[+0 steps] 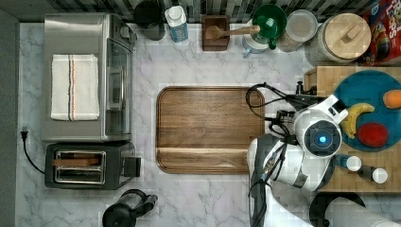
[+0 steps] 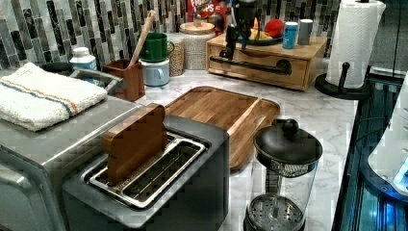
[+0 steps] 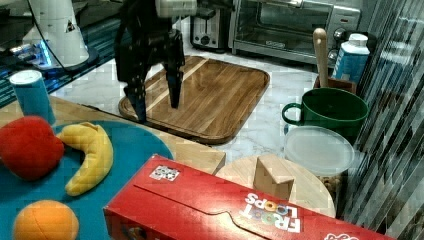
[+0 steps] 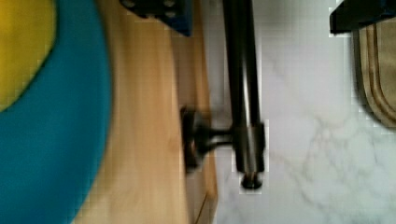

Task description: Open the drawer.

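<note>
The drawer (image 2: 262,58) is the light wooden front of a low box at the back of the counter, with a long black bar handle (image 2: 250,66) across it. In the left view its front looks flush with the box. My gripper (image 2: 231,47) hangs over the end of the handle at the left view's left. In the wrist view the handle (image 4: 240,84) and one bracket (image 4: 201,137) run between my two fingers (image 4: 159,9), which stand wide apart on either side. The gripper (image 3: 155,102) is open and touches nothing. From the top view, the arm covers the gripper (image 1: 302,97) and the drawer front.
A blue plate (image 1: 364,85) with a banana, a red fruit and an orange sits on the drawer box, beside two cups. A brown wooden tray (image 1: 210,127) lies just in front. A paper towel roll (image 2: 356,38), mugs, jars, a cereal box, a toaster and a toaster oven ring the counter.
</note>
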### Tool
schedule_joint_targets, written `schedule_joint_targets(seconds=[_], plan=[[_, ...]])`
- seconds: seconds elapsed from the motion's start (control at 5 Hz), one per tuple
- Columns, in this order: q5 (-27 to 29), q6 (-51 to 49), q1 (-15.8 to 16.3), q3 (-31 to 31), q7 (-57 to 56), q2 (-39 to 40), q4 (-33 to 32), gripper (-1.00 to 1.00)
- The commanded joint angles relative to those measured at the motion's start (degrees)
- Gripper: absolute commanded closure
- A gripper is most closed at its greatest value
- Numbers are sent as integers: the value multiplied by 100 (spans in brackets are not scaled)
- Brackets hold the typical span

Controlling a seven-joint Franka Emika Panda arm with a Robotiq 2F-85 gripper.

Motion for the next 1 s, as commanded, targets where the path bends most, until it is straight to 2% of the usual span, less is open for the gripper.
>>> schedule_joint_targets(seconds=[0.2,0.4,0.6,0.8,1.0], plan=[[-478,814,145,-209,754,-16,-620,-100],[-363,747,127,-59,724,39,-531,-100],[227,397,-30,336,161,92,-361,-100],[500,-155,-18,580,-119,284,-6,-100],[579,-12,169,621,-109,424,8,-100]])
